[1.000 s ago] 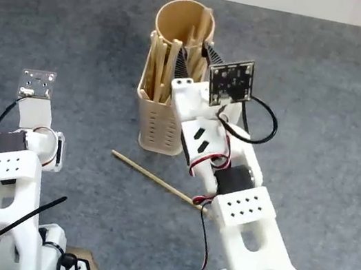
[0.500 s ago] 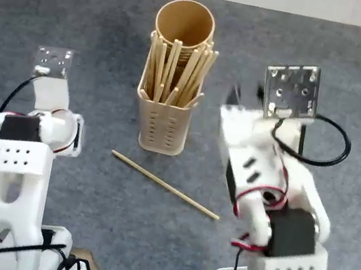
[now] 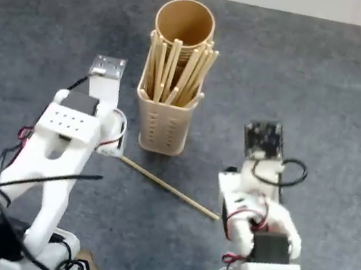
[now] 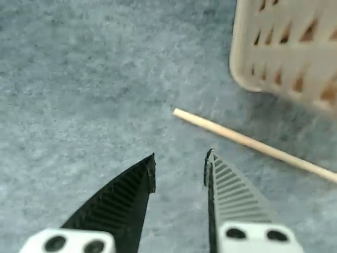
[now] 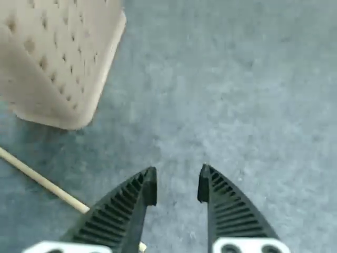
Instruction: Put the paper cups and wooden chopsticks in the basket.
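Note:
A beige perforated basket (image 3: 161, 125) stands upright on the grey carpet, with several wooden chopsticks (image 3: 177, 71) standing in it and a paper cup (image 3: 185, 22) at its far end. One loose chopstick (image 3: 170, 188) lies flat on the carpet in front of the basket. My left gripper (image 4: 180, 158) hangs open just short of that chopstick's (image 4: 247, 142) end, nothing between its fingers, beside the basket's lower corner (image 4: 289, 52). My right gripper (image 5: 177, 171) is open and empty over bare carpet, with the basket (image 5: 58, 63) off to one side and the chopstick (image 5: 42, 182) near one finger.
The left arm (image 3: 68, 136) stands close to the basket's left side. The right arm (image 3: 259, 205) is folded back at the near right. Bare carpet lies to the right of and behind the basket.
The right arm has drawn back from the basket's top to the near right. The left arm has swung right and forward, toward the loose chopstick's end.

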{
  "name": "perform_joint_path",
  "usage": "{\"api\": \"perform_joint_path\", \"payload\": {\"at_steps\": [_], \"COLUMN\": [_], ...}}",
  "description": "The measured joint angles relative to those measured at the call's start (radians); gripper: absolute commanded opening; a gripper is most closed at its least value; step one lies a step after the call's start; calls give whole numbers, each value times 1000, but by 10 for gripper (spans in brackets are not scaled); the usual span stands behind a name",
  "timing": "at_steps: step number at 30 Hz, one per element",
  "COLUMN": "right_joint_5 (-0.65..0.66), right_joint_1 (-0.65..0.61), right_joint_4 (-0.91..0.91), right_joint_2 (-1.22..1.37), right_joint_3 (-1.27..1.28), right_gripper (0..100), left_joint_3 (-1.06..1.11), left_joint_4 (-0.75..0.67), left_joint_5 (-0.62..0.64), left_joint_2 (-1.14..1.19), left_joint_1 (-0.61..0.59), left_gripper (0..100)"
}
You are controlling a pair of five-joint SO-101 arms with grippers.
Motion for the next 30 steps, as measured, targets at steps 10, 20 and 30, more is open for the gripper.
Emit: {"api": "perform_joint_path", "payload": {"at_steps": [10,20,30], "right_joint_5": [0,0,0], "right_joint_1": [206,209,209], "right_joint_4": [5,6,6], "right_joint_2": [-339,-471,-474], "right_joint_3": [230,339,341], "right_gripper": [139,139,139], "left_joint_3": [-41,-41,-55], "left_joint_4": [-46,-130,-184], "left_joint_5": [207,445,546], "left_joint_2": [150,290,385], "left_joint_1": [5,81,87], "left_gripper": [178,178,72]}}
